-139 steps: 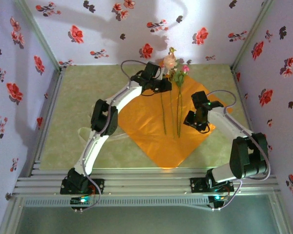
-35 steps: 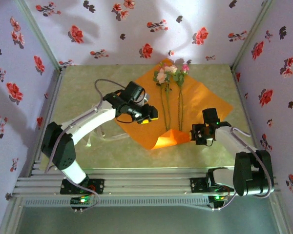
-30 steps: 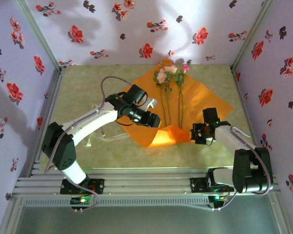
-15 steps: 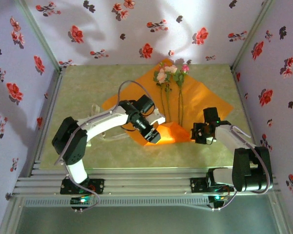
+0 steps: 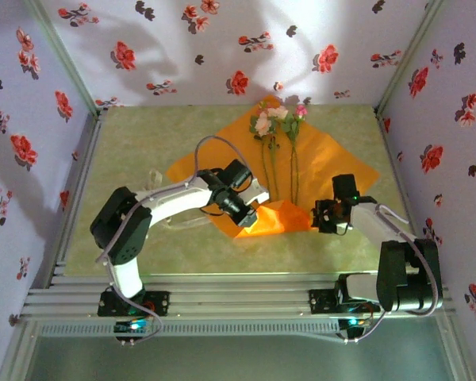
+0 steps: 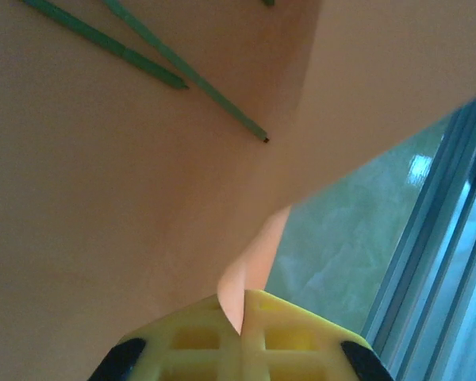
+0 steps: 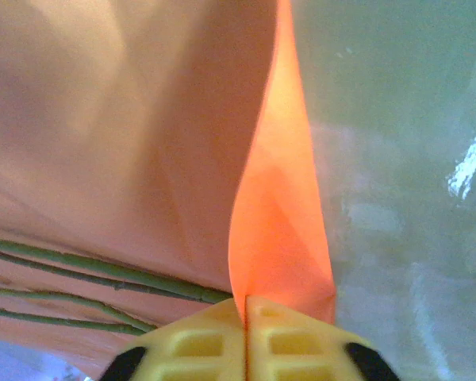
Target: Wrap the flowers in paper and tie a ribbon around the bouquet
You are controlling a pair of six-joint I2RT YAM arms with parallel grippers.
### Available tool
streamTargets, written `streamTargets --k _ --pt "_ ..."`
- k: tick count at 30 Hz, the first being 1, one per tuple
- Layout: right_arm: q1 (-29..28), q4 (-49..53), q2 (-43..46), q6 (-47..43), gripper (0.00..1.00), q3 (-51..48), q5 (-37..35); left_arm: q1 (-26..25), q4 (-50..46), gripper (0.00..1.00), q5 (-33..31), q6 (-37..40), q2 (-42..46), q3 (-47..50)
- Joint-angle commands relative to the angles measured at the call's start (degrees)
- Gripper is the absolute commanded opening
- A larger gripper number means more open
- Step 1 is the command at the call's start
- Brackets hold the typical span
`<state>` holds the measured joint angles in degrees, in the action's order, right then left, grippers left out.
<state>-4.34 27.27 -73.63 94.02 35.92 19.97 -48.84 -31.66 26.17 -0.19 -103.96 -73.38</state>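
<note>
The orange paper [image 5: 333, 163] lies on the table with its near corner folded up over the stem ends. The flowers [image 5: 270, 119] rest on it, blooms at the far end, thin green stems [image 5: 292, 171] running toward me. My left gripper [image 5: 250, 218] is shut on the left end of the folded flap; its yellow fingers [image 6: 293, 333] pinch a curl of paper [image 6: 250, 270] below the stem tips [image 6: 222, 103]. My right gripper [image 5: 319, 216] is shut on the flap's right end, fingers [image 7: 198, 337] clamping the paper [image 7: 278, 230] beside the stems [image 7: 103, 274]. The pale ribbon [image 5: 177, 225] lies left of the paper.
An aluminium rail frame [image 5: 238, 290] runs along the near edge, just behind both grippers. Wallpapered walls [image 5: 32, 119] close in the left, right and far sides. The green table mat [image 5: 127, 151] stretches out to the left of the paper.
My left gripper swung toward me from the blooms at the paper's far end to the folded corner and shut on it. The flap now stands up over the stem ends. The right gripper turned and came down a little toward me.
</note>
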Motion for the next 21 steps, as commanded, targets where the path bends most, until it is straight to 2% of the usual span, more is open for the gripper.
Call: streamTargets --k 1,3,6,8,10,12,14,16,21 --pt "0.38 3.39 -0.68 -15.7 0.41 7.51 -0.16 1.26 1.1 0.0 0.81 -0.87 -0.3 -2.96" --pt "0.35 8.05 -1.37 -28.16 0.52 13.2 -0.67 1.8 0.66 0.0 0.81 -0.66 -0.28 -3.99" --pt "0.07 13.33 -0.44 -46.45 0.55 18.46 -2.94 2.43 -0.07 0.0 0.78 -0.27 -0.62 -5.44" --pt "0.06 12.79 1.55 -56.31 0.57 18.41 -3.66 2.39 -0.39 0.0 0.82 0.14 -0.61 -6.27" --pt "-0.49 8.0 4.51 -66.11 0.6 16.42 -0.95 2.47 -1.17 0.0 0.53 0.61 -0.83 -7.35" --pt "-1.83 5.04 6.05 -72.13 0.62 15.27 -0.84 2.92 -2.11 0.0 0.46 0.89 -1.62 -8.51" --pt "-2.82 0.9 6.62 -77.65 0.62 13.83 3.71 3.35 -3.06 0.0 0.5 1.29 -2.59 -9.57" --pt "-4.66 -1.86 7.32 -83.95 0.62 12.67 5.13 3.58 -4.33 0.0 0.08 1.93 -3.64 -10.9" --pt "-7.6 -0.99 7.17 -99.42 0.62 12.27 5.06 4.49 -5.57 0.0 -1.53 1.97 -5.08 -12.44"
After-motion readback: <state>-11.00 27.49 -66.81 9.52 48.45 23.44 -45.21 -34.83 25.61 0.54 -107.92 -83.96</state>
